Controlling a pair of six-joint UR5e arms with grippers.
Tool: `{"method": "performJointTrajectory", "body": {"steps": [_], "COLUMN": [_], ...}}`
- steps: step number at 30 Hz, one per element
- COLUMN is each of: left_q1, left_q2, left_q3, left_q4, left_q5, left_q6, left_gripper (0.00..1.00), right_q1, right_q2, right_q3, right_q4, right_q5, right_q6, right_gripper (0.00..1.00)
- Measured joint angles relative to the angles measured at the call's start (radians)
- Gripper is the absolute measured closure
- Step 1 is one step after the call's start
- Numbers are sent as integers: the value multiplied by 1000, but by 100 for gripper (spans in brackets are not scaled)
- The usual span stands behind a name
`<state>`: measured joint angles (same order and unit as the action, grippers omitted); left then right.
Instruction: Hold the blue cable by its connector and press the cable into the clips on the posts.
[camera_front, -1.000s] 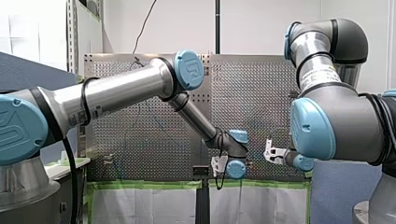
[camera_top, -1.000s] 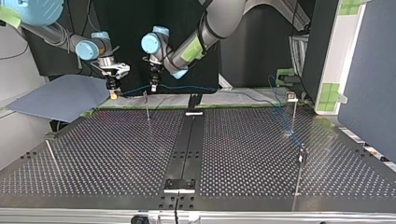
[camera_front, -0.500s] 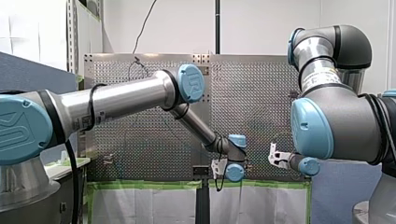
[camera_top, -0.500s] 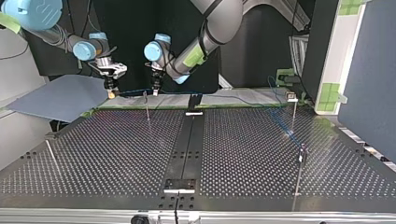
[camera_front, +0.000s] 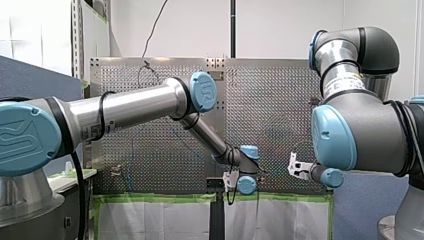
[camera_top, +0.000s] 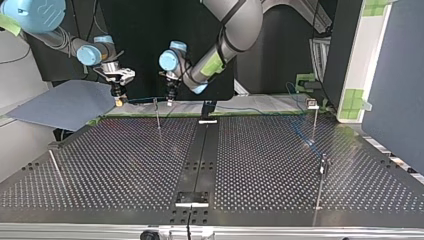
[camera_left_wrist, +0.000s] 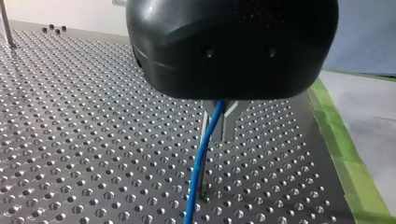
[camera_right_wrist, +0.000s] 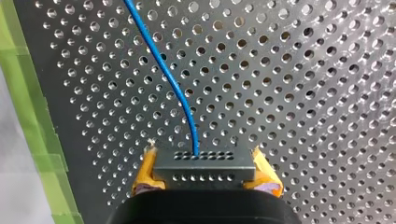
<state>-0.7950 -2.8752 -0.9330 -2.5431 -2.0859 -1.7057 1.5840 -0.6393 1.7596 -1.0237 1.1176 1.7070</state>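
- two grippers engaged: my right gripper (camera_right_wrist: 206, 171) clamps the grey connector (camera_right_wrist: 204, 164); its blue cable (camera_right_wrist: 168, 74) runs out over the perforated table (camera_right_wrist: 303, 93).
- my left gripper (camera_left_wrist: 218, 122) pinches the blue cable.
- joint cap (camera_front: 202, 91) reads "ur".

Silver arms (camera_front: 130, 107), blue joint caps (camera_front: 202, 91)

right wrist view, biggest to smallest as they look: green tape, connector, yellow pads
1. green tape
2. connector
3. yellow pads, only slivers showing either side of the connector

The connector is nearest the camera, so its true size against the tape is unsure.
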Motion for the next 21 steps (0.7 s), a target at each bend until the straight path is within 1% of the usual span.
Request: {"method": "performJointTrajectory", "body": {"steps": [8, 15, 21], "left_q1": [7, 18, 31], "left_q2": [-45, -56, -55], "left_q3": [47, 17, 30], "left_q4": [-28, -35, -45], "left_q5": [17, 26, 33], "left_q6": [0, 0, 0], "left_gripper": [100, 100, 100], "right_q1": [0, 1, 2], "right_q2": [0, 0, 1], "right_q3": [-25, -36, -41], "right_q4": [8, 7, 3], "right_q5": [-9, -17, -18], "right_q6": [-1, 0, 4], "right_gripper": [100, 100, 100]}}
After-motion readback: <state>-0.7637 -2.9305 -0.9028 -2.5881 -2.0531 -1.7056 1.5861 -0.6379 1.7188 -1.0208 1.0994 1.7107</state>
